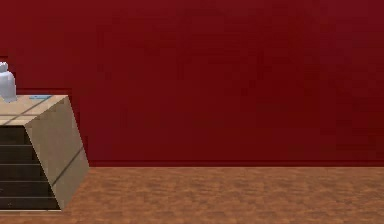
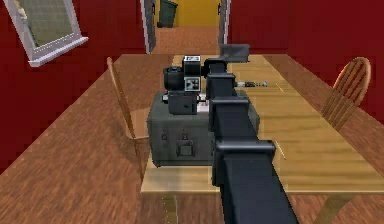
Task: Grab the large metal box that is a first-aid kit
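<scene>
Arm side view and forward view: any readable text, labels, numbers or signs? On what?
None readable.
Grey metal box on the table: no legible label.
White squares on the arm: black marks, not words.
Blue patch on the cabinet: too small to read.

In the forward view the far wall (image 1: 220,80) is a deep, plain red, and the floor (image 1: 230,195) is orange-brown with a fine speckled pattern. The cabinet (image 1: 62,150) at the left has light tan wood sides and dark, almost black drawer fronts; a pale blue-white object (image 1: 6,82) stands on it. In the arm side view the walls (image 2: 320,30) are red too, the table (image 2: 310,130) is pale yellow wood with plank lines, and the floor boards (image 2: 60,130) are reddish brown. The metal box (image 2: 180,135) is dark grey. The arm (image 2: 240,160) is black, with 2 white squares (image 2: 192,65) bearing black marks. The window frame (image 2: 55,52) is white, and the 2 chairs (image 2: 350,85) are mid-brown wood.
</scene>
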Controlling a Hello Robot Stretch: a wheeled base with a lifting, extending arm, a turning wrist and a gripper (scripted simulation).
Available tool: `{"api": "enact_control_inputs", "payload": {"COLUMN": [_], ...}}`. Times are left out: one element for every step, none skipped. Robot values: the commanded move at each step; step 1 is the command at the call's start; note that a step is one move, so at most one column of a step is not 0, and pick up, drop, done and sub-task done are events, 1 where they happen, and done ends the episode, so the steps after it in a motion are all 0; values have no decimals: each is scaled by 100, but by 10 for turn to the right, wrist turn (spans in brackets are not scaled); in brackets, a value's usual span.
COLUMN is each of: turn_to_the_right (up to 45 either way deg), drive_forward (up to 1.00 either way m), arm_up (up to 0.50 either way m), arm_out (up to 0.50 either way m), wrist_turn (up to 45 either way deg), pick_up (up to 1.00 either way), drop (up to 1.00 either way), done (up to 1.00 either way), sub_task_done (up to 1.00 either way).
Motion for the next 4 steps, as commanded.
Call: {"api": "enact_control_inputs", "payload": {"turn_to_the_right": [0, 0, 0, 0], "drive_forward": [0, 0, 0, 0], "arm_up": [0, -22, 0, 10], "arm_out": [0, 0, 0, 0], "wrist_turn": [120, 0, 0, 0], "pick_up": [0, 0, 100, 0], "drop": [0, 0, 0, 0], "done": [0, 0, 0, 0], "sub_task_done": [0, 0, 0, 0]}}
